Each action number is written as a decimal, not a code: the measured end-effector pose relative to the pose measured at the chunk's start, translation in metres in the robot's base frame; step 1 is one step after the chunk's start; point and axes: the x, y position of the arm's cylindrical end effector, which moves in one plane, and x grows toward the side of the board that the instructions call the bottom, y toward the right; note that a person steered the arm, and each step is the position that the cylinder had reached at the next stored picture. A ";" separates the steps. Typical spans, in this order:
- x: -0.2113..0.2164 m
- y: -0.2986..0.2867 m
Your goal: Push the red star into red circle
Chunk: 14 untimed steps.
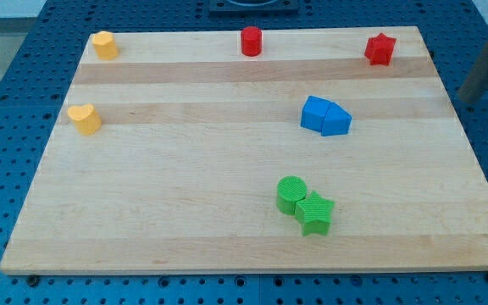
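The red star (379, 49) lies near the board's top right corner. The red circle (251, 41) stands at the top edge, near the middle, well to the left of the star. My rod comes in from the view's upper right, and my tip (466, 98) is off the board's right edge, to the right of and below the red star, apart from it.
Wooden board (185, 186) on a blue perforated table. A yellow block (104, 44) at the top left, a yellow heart (84, 119) at the left. Two touching blue blocks (325, 116) right of centre. A green circle (291, 194) touching a green star (315, 213) lower down.
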 end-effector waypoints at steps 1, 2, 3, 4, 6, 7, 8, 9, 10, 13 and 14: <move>-0.045 -0.008; -0.074 -0.045; -0.087 -0.110; -0.099 -0.183; -0.106 -0.245; -0.110 -0.234; -0.125 -0.233; -0.141 -0.240; -0.141 -0.267; -0.154 -0.271; -0.156 -0.301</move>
